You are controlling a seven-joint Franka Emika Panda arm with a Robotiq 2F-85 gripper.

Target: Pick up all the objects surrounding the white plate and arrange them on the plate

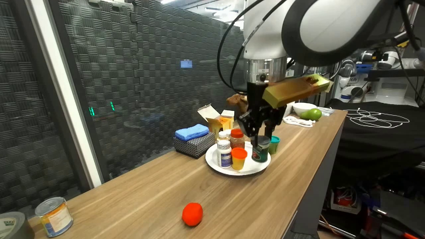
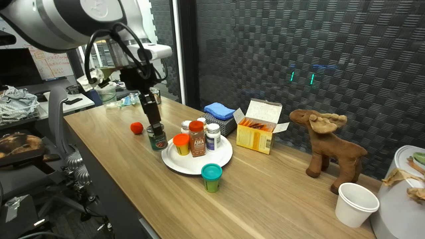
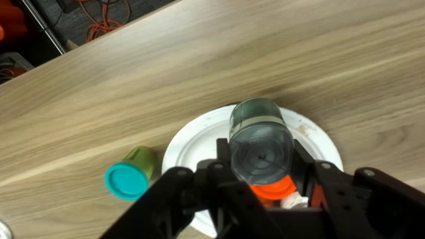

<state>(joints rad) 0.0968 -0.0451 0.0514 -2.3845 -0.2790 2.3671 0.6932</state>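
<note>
White plate (image 2: pixel 181 164) sits on the desk (image 1: pixel 142 199), bearing white bottles (image 2: pixel 213 137), a red-capped sauce bottle (image 2: pixel 197 143) and an orange-lidded cup (image 2: pixel 182 147), as I operate from a distance. My claw (image 3: pixel 261 151) grips the dark green can (image 1: pixel 260 154) near the plate's rim; whether the can's base touches the plate, I can't make out. A teal-lidded cup (image 2: pixel 212 181) stands on the desk just beside the plate, while a red ball (image 1: pixel 192 214) rests well apart from both. Near the plate, a blue cloth (image 2: pixel 219 110) lies on a dark box (image 1: pixel 194 146), next to an open yellow box (image 2: pixel 254 139).
</note>
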